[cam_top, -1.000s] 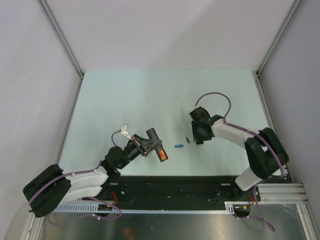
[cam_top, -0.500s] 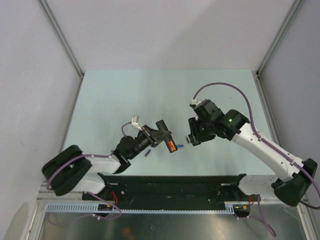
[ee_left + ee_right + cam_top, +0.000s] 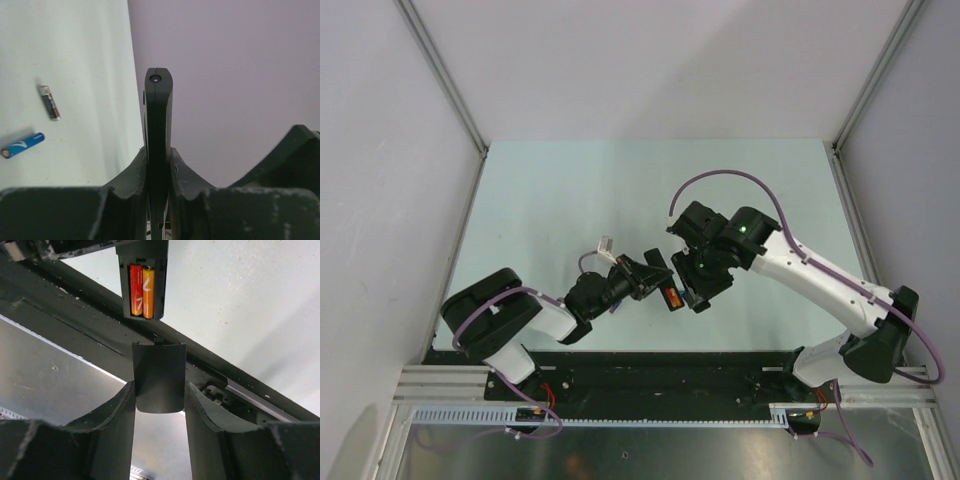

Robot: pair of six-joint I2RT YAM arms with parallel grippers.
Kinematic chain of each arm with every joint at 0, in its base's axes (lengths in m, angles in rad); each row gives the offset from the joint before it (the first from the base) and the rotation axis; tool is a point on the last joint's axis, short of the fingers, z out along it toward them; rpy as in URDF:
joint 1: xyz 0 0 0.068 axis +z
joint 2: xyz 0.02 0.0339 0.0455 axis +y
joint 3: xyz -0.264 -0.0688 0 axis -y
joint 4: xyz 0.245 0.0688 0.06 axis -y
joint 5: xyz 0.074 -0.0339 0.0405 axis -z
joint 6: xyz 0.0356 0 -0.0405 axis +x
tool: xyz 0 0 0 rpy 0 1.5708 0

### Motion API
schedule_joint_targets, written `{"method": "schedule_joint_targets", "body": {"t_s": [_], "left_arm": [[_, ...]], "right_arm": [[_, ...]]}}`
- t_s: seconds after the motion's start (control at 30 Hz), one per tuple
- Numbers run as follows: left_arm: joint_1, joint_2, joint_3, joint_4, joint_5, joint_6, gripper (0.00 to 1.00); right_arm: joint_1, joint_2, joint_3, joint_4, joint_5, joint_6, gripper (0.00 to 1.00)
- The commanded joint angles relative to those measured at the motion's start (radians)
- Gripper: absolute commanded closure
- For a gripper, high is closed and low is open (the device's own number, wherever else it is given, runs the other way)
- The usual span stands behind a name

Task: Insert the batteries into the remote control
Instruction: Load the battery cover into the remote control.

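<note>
Clamps remote (image 3: 158, 110) edge-on in left gripper (image 3: 158, 162), pinches black cover (image 3: 158, 372) in half-spread right gripper (image 3: 160, 392), just below two orange batteries (image 3: 142, 290) seated inside.

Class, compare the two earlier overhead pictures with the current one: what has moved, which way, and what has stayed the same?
The left gripper carried the remote control rightward, toward the centre. The right gripper swung left and nearer to meet it, and now holds a battery cover just off the remote's open end. Unchanged: the left grip on the remote and the two orange-red batteries loaded in it.
</note>
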State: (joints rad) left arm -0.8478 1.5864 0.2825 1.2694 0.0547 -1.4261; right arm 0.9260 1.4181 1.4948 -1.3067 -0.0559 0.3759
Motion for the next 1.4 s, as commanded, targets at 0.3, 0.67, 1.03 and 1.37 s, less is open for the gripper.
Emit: {"method": "schedule_joint_targets", "body": {"t_s": [0.3, 0.67, 1.03, 1.37], "left_arm": [[-0.03, 0.053, 0.049, 0.263, -0.044, -0.039, 1.0], [-0.037, 0.047, 0.035, 0.275, -0.079, -0.045, 1.0], [-0.048, 0.046, 0.034, 0.289, -0.088, -0.046, 1.0], [-0.054, 0.041, 0.035, 0.295, -0.087, -0.043, 1.0]], "right_arm": [[0.005, 0.117, 0.058, 0.043, -0.024, -0.002, 1.0], [0.008, 0.194, 0.09, 0.047, -0.007, -0.006, 1.0], [-0.009, 0.205, 0.065, 0.064, -0.002, -0.003, 1.0], [-0.029, 0.209, 0.041, 0.098, -0.01, 0.001, 1.0]]}}
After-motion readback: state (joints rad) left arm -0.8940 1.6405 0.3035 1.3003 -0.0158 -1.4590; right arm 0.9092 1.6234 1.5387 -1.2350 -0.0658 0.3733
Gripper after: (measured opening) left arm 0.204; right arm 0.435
